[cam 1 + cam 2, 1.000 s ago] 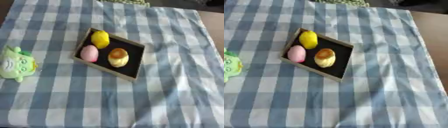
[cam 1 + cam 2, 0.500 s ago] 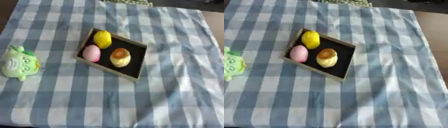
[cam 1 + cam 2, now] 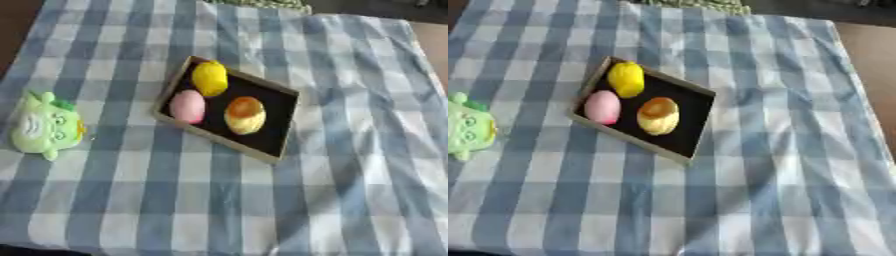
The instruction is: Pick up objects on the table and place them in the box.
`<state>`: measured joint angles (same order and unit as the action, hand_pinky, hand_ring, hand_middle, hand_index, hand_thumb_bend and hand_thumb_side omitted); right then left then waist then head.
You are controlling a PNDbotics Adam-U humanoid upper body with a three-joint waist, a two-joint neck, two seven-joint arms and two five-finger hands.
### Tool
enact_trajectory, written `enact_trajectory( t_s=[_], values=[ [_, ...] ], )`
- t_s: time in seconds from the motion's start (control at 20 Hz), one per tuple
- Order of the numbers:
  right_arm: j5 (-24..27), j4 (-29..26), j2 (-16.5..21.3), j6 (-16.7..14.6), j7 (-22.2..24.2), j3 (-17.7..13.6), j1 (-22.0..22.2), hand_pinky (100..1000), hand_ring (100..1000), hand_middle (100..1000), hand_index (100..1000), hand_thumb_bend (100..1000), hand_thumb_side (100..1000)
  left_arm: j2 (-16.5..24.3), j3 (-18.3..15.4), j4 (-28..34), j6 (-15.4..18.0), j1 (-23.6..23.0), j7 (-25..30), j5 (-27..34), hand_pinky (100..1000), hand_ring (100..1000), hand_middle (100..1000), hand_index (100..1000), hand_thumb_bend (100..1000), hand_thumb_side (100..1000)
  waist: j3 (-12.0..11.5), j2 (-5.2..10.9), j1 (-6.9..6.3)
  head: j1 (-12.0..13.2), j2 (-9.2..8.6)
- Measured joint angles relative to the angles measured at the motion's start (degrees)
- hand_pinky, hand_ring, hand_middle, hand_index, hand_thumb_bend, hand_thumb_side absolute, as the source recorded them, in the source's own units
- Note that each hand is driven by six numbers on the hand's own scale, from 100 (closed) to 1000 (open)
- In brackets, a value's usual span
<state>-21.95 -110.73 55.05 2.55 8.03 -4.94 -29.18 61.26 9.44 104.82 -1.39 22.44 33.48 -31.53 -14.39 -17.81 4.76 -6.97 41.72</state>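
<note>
Nearest the robot the blue-and-white checked cloth point(image 3: 219, 210) lies bare, and neither the left nor the right hand shows in either eye view, so the state of their fingers cannot be told. A little farther out, at the left side, a green plush toy point(image 3: 44, 125) with a face lies on the cloth, well apart from the box point(image 3: 271, 102); it appears to be the 1 object not yet put away. The box, a shallow tray with a dark floor and a pale rim, sits askew near the middle of the table and holds 3 items: a pink egg-shaped thing point(image 3: 187, 106) at its left, a tan and orange bun-like thing point(image 3: 245, 114) just beside it, and a yellow rounded thing point(image 3: 210, 78) at the far corner. Judging by this, the task is mostly done, with 3 in and 1 left. At the far edge a strip of something greenish point(image 3: 262, 4) shows, too unclear to name.
</note>
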Motion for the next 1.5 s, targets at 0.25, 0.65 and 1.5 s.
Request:
enact_trajectory(
  t_s=[0.25, 0.65, 1.5],
  values=[
    [0.00, 0.51, -0.87, -0.07, -0.25, -0.01, 0.27, 825, 700, 677, 794, 177, 100, -2.29, 1.75, -4.32, 1.56, 2.43, -0.32, -0.36, 952, 895, 850, 932, 863, 139, 0.27, 0.00, 0.00, 1.74, -0.70],
    [0.34, 1.33, -1.85, -0.06, -0.51, -0.01, 0.48, 823, 693, 671, 792, 162, 100, -7.13, 5.04, -11.34, 3.36, 7.42, 0.65, -1.75, 944, 884, 833, 924, 790, 131, 0.65, 0.00, 0.00, 2.43, -0.96],
    [1.07, 3.83, -3.03, -0.18, -0.67, 0.01, 1.50, 822, 682, 659, 786, 115, 100, -10.61, 6.47, -13.54, 1.13, 10.92, -1.45, -2.69, 916, 859, 802, 923, 722, 240, 0.67, 0.00, 0.00, 1.75, -0.98]
  ],
)
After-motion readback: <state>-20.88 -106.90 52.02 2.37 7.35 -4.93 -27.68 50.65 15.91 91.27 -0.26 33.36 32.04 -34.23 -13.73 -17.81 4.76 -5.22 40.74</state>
